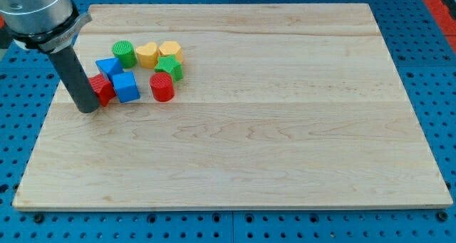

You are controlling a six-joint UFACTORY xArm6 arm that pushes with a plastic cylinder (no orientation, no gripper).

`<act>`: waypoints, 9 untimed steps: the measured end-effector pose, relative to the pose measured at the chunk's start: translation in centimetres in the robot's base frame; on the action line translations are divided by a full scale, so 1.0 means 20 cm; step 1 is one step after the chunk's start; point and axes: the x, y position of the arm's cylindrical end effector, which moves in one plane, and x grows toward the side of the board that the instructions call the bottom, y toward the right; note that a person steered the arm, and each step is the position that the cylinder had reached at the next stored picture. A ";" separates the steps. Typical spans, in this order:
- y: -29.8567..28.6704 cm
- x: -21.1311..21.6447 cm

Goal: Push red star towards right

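At the upper left of the frame, the dark rod comes down to the wooden desk (285, 150), and my tip (87, 110) rests on the surface, touching the left side of the red star (102, 88). The arm carries no fingers, so there is nothing to be apart or together. Just right of the star sits a blue cube (127, 87), with a second blue block (109, 67) above them. Farther right stands a red cylinder (162, 88). Along the top of the cluster run a green cylinder (124, 53), a yellow block (147, 55), a yellow hexagon (171, 52) and a green star (169, 68).
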 end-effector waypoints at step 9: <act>-0.07 -0.11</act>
